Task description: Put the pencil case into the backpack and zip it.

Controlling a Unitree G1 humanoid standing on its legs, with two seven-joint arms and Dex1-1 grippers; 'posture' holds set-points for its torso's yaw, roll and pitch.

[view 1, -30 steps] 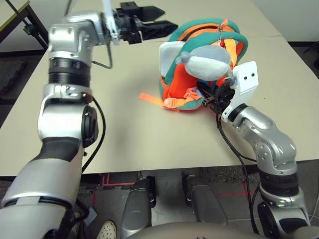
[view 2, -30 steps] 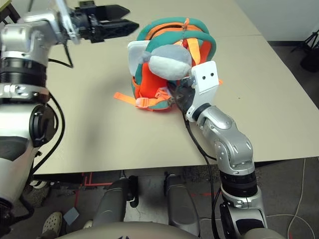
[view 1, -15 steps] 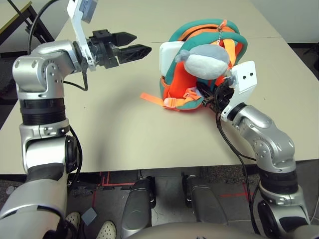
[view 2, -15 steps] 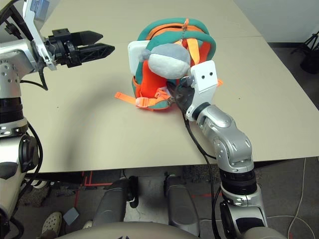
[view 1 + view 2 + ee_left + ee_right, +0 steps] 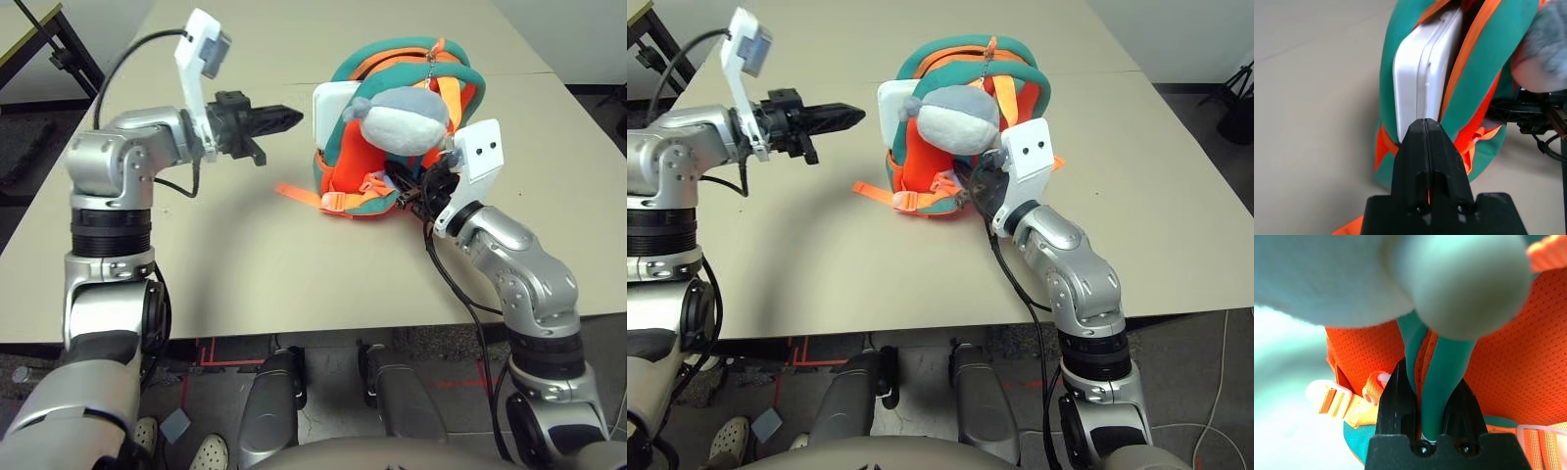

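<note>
Left claw now has its two black fingers pressed flat together with nothing between them, where a second ago they stood spread wide and higher above the desk; it has come down and points level at the exposed end of the pencil case, its tip just short of the white edge; the left wrist view shows the closed tip lined up with the seam of the case; the case stands on edge, partly inside the backpack, with one end jutting out of the teal-rimmed opening on the robot's left side; the backpack sits on the desk with the grey plush ball lying on top; right claw has not moved and is clamped on a teal strip of the backpack's edging, steadying the bag; shutting the fingers likely turns the left claw into a blunt pusher, so the step in hand looks like nudging the case fully inside; the opening is still unzipped, so the zipping remains; a push off centre could tip the bag against the right claw's hold
</note>
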